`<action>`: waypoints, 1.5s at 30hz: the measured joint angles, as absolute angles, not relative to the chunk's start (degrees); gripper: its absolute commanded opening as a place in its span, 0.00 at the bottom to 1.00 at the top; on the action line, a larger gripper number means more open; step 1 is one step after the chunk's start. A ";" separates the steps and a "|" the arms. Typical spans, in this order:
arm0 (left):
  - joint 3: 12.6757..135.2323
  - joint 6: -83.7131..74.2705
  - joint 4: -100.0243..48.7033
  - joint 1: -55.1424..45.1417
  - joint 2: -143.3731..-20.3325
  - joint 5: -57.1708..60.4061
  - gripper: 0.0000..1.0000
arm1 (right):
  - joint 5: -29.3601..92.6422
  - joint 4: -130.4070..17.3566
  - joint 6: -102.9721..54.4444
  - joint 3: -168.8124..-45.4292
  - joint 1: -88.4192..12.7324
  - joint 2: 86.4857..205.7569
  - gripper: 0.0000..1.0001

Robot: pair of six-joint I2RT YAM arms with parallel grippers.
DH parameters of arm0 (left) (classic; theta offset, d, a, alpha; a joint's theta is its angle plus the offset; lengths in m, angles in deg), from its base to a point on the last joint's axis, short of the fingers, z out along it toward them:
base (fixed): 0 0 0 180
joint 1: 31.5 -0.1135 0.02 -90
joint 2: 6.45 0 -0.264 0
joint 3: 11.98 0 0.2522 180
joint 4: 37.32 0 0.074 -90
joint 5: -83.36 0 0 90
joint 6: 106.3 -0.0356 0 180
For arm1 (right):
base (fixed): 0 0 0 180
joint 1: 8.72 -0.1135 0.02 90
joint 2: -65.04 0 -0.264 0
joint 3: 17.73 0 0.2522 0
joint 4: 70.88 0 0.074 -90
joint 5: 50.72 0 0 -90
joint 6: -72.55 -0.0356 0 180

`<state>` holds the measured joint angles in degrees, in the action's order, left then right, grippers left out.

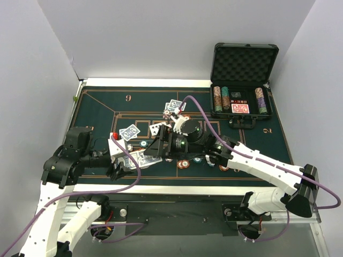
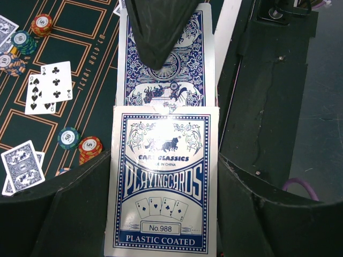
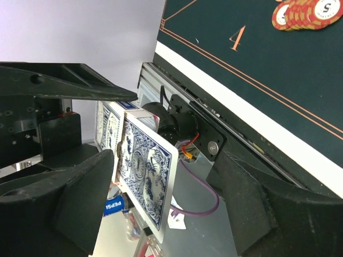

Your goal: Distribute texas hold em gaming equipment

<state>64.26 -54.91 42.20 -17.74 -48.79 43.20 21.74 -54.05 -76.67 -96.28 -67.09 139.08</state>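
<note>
My left gripper is shut on a blue-and-white playing-card box at the mat's near left edge. A blue-backed card sticks out of the box's open end. My right gripper stands open around that card; the card lies close to one finger and well apart from the other. One right finger overlaps the card from above. In the top view the two grippers meet over the box. Cards and chips lie scattered on the green mat.
Two face-up cards, face-down cards and chips lie left of the box. The open black case at the back right holds chip stacks and a red deck. The table's metal front rail runs just below the grippers.
</note>
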 measured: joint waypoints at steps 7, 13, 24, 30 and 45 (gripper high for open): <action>64.26 -54.89 41.76 -17.74 -49.12 43.20 0.29 | 23.36 -54.33 -77.50 -95.10 -67.72 139.78 0.46; 64.26 -54.89 41.78 -17.74 -49.65 42.76 0.29 | 23.95 -55.82 -78.77 -94.47 -67.63 139.56 0.33; 64.26 -54.65 41.70 -17.74 -50.02 42.68 0.29 | 24.95 -54.62 -78.94 -92.92 -65.99 136.39 0.26; 64.26 -54.63 41.30 -17.74 -50.02 42.68 0.29 | 25.37 -52.85 -78.83 -92.46 -64.51 134.23 0.19; 64.26 -54.63 41.19 -17.74 -49.89 42.68 0.29 | 25.09 -47.65 -76.93 -92.52 -57.47 128.37 0.07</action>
<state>64.26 -54.63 41.19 -17.74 -49.89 42.68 25.09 -47.65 -76.93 -92.52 -57.47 128.37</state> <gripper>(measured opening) 0.754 0.074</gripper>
